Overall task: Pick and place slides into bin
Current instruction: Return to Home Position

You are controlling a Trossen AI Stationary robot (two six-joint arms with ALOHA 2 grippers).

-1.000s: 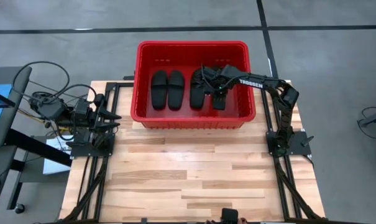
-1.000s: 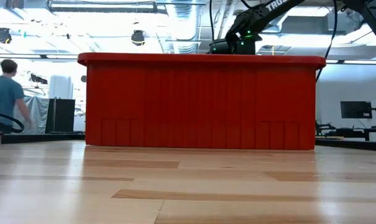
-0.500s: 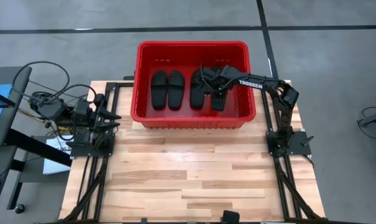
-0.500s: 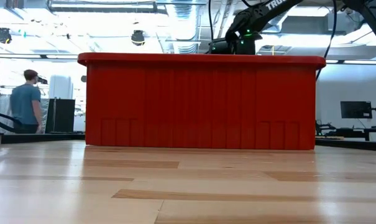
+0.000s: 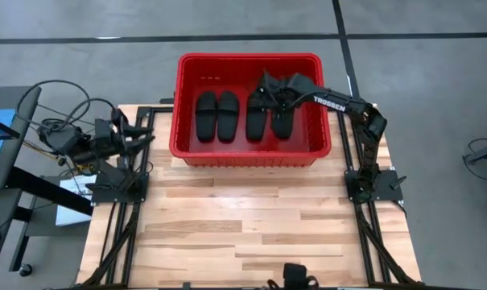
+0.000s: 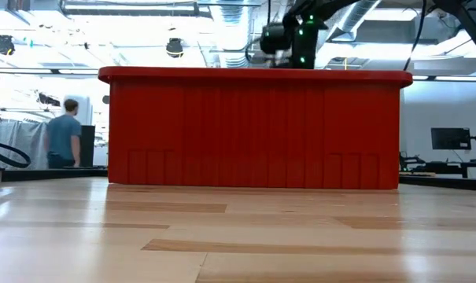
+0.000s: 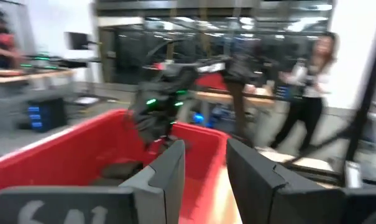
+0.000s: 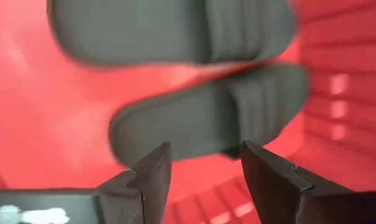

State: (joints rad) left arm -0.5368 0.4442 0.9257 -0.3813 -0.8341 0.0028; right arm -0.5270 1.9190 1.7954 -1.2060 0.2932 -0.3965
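Note:
Four black slides lie side by side, soles down, on the floor of the red bin (image 5: 191,153): two at the left (image 5: 207,117) (image 5: 228,117) and two at the right (image 5: 257,118) (image 5: 282,121). My right gripper (image 5: 269,90) hangs open and empty over the far ends of the right pair; it also shows in its wrist view (image 8: 203,155), above two slides (image 8: 212,115). My left gripper (image 5: 145,135) is open and empty at the table's left edge, beside the bin; its wrist view (image 7: 203,152) looks across the bin.
The bin (image 6: 253,130) stands at the table's far edge and fills the low view; my right arm's wrist (image 6: 285,35) shows above its rim. The wooden table (image 5: 243,225) stretches bare in front of it. People (image 6: 64,137) stand in the room behind.
My right gripper has risen off the rightmost slide and gone toward the bin's far wall; that slide now lies flat beside the third one. My left arm has lifted and swung a little toward the far edge.

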